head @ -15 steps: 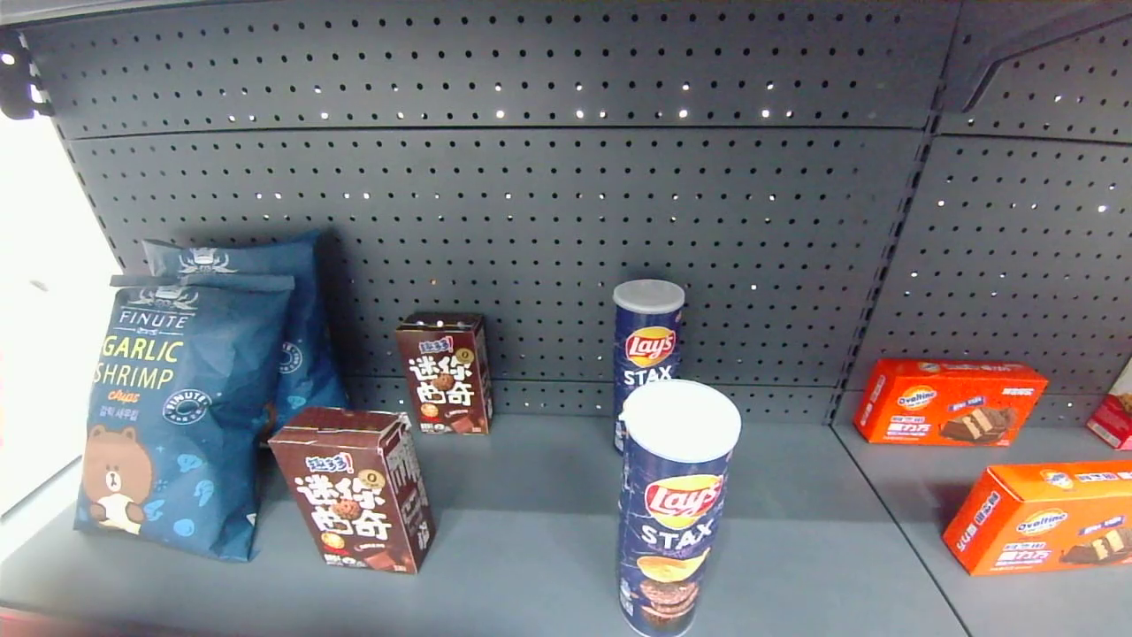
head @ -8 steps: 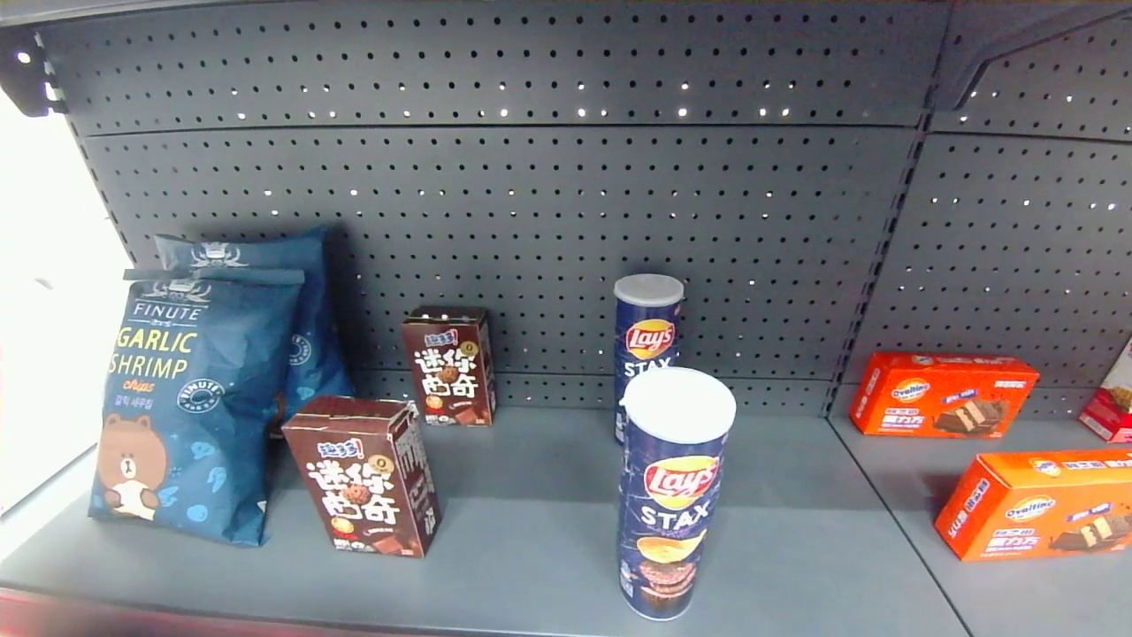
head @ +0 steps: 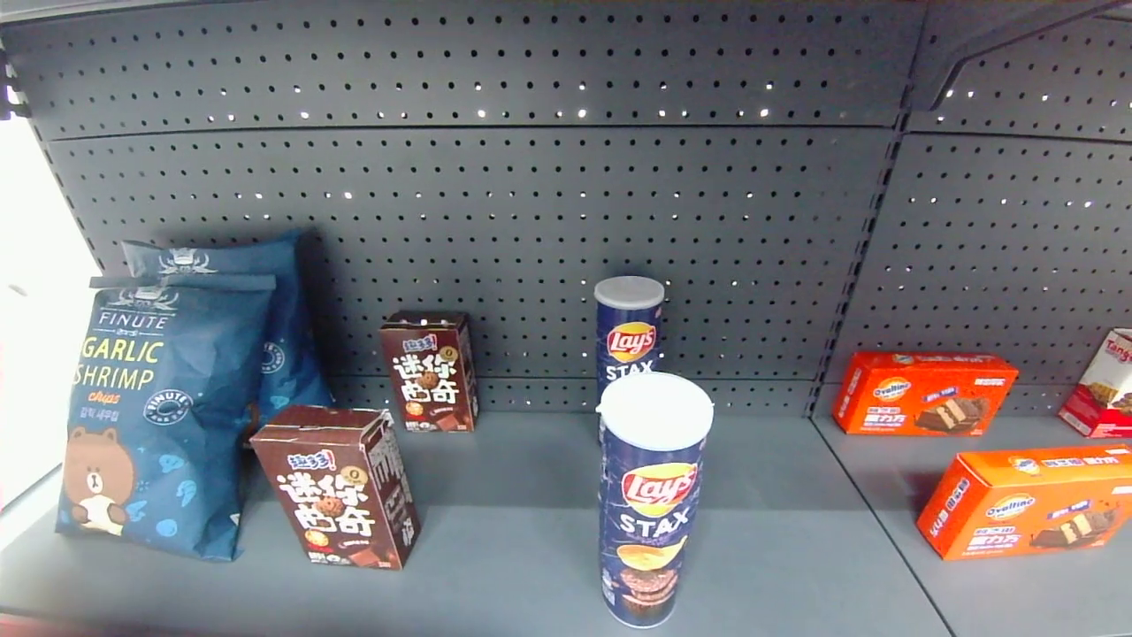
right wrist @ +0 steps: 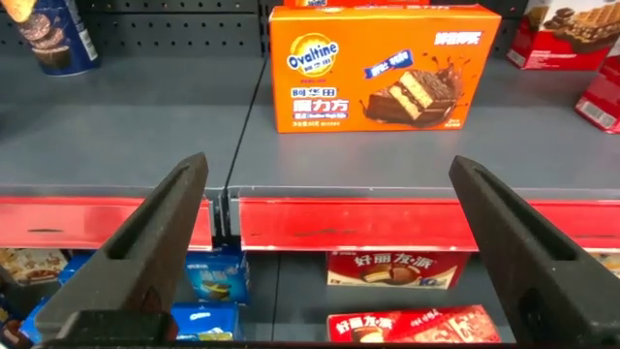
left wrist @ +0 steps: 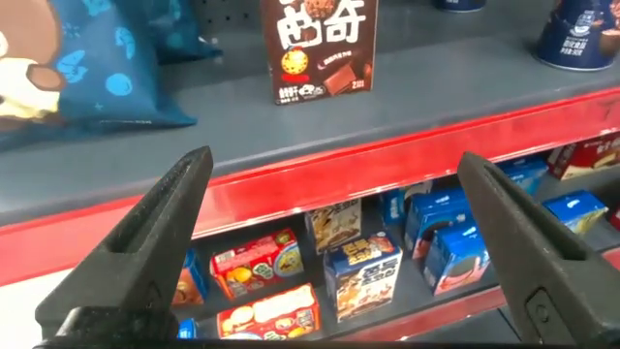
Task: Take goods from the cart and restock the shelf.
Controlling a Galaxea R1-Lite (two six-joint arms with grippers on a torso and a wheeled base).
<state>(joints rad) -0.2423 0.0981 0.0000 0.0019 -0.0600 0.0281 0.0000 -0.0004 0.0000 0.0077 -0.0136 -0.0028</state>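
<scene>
- Your left gripper [left wrist: 334, 160] is spread wide with nothing between its fingers. It hangs in front of the shelf's red front lip [left wrist: 291, 199], facing the front brown box [left wrist: 318, 48].
- Your right gripper [right wrist: 327, 163] is likewise released and empty, facing the nearer orange box [right wrist: 373, 68] in the neighbouring bay.
- With neither gripper carrying an item, I judge you to be between rounds: the next piece from the cart is not yet picked.
- The shelf [head: 531, 540] is partly stocked. From your left, it holds two blue chip bags [head: 155, 416], the front brown box and a rear brown box [head: 429, 370], then a front chip can [head: 653, 495] with a rear chip can [head: 626, 341] right behind it.
- Past the divider sit two orange boxes, with a red-and-white box [head: 1101, 385] at the far edge.
- Each row is only two deep and bare deck lies between them, so restocking looks far from finished.
- The front chip can and front brown box stand near the front edge, so they block a straight reach to the back.
- The red lip must be cleared on the way in.
- The tier below holds packed small boxes [left wrist: 363, 276].
</scene>
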